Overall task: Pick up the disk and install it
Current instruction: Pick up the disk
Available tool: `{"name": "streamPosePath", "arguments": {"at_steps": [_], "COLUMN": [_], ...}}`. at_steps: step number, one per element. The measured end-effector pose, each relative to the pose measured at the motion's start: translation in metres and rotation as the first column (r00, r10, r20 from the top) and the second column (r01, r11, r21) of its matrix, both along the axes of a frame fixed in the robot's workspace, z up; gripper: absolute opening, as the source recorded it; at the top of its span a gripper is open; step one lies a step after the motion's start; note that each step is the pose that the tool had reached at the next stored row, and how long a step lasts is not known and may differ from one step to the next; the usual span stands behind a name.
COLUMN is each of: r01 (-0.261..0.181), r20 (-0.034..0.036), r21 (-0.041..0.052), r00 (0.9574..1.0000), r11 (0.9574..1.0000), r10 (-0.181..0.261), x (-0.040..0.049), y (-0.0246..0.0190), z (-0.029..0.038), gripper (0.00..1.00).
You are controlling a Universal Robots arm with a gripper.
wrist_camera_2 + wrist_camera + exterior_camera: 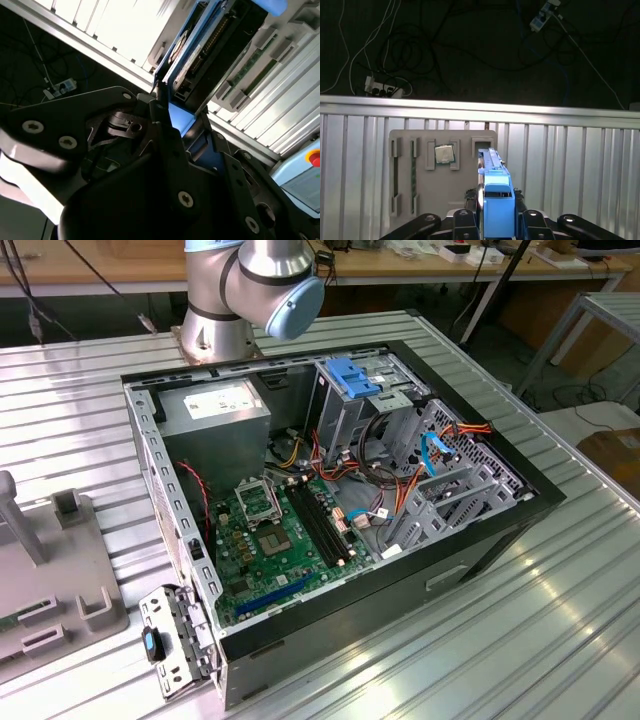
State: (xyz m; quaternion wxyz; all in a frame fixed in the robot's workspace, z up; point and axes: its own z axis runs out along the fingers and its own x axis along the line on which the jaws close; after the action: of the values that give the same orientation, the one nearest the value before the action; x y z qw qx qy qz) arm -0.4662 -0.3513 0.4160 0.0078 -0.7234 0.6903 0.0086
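- The disk point(492, 172), a flat grey metal hard drive framed by a bright blue plastic carrier rail, lay directly ahead of the black gripper point(494, 200). Its long axis ran straight out from the palm, and it was edge-on in the first wrist view.
- In the second wrist view its white label point(186, 47) showed on the grey face, with blue rail alongside.
- The gripper pinched the carrier's near end from both sides.
- Beyond the disk lay a pale grey slotted fixture tray point(420, 200) holding a small square silver processor chip point(444, 153). I could not tell whether the disk was clear of its slot.
- The tray rested on a ribbed aluminium table point(580, 160). The open black computer case point(470, 550) stood in the exterior view's middle.
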Motion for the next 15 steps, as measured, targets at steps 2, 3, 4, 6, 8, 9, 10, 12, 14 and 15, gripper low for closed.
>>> {"name": "streamPosePath", "arguments": {"at_steps": [2, 3, 4, 6, 8, 9, 10, 12, 14, 15], "r01": [0.0, 0.0, 0.0, 0.0, 0.0, 0.0, 0.0, 0.0, 0.0, 0.0], "r20": [-0.0001, -0.0002, -0.0001, -0.0001, -0.0002, -0.0001, -0.0002, 0.0, -0.0001, -0.0001], "r21": [0.0, -0.0001, -0.0001, 0.0, -0.0001, 0.0, -0.0001, 0.0, 0.0, 0.0], "r00": [1.0, 1.0, 1.0, 1.0, 1.0, 1.0, 1.0, 1.0, 1.0, 1.0], "r11": [1.0, 1.0, 1.0, 1.0, 1.0, 1.0, 1.0, 1.0, 1.0, 1.0], "r10": [0.0, 0.0, 0.0, 0.0, 0.0, 0.0, 0.0, 0.0, 0.0, 0.0], "x": [0.0, 0.0, 0.0, 0.0, 0.0, 0.0, 0.0, 0.0, 0.0, 0.0], "y": [0.0, 0.0, 0.0, 0.0, 0.0, 0.0, 0.0, 0.0, 0.0, 0.0], "z": [0.0039, 0.0055, 0.0065, 0.0109, 0.0153, 0.018, 0.0215, 0.0255, 0.03, 0.0332], "gripper": [0.37, 0.37, 0.37, 0.37, 0.37, 0.37, 0.37, 0.37, 0.37, 0.37]}}
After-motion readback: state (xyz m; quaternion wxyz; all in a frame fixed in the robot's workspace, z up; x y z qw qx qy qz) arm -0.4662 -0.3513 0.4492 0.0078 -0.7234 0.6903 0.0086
